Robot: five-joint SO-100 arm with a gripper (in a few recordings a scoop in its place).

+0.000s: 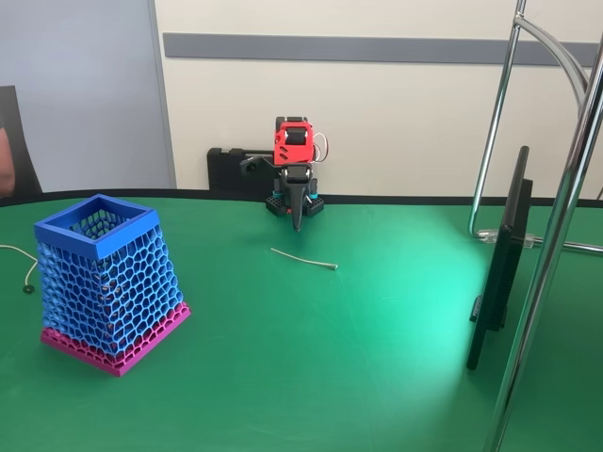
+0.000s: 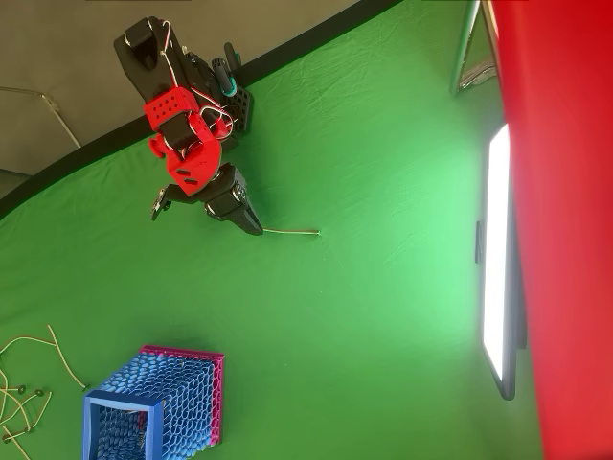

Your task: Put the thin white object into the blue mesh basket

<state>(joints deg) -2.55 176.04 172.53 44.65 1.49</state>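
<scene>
Since the hand (image 1: 298, 224), seemingly narrow, hangs at 10 o'clock of the thin white object (image 1: 303, 258), widen it before descending mid-stick.

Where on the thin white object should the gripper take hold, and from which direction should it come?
Probably near the middle of the thin white object, coming from straight above, fingers across its length. It lies flat on the green table, so only a top-down pinch fits; the gripper hangs near its plain end.

Bare table (image 1: 311, 320) (basket (image 1: 108, 282) well aside).
</scene>
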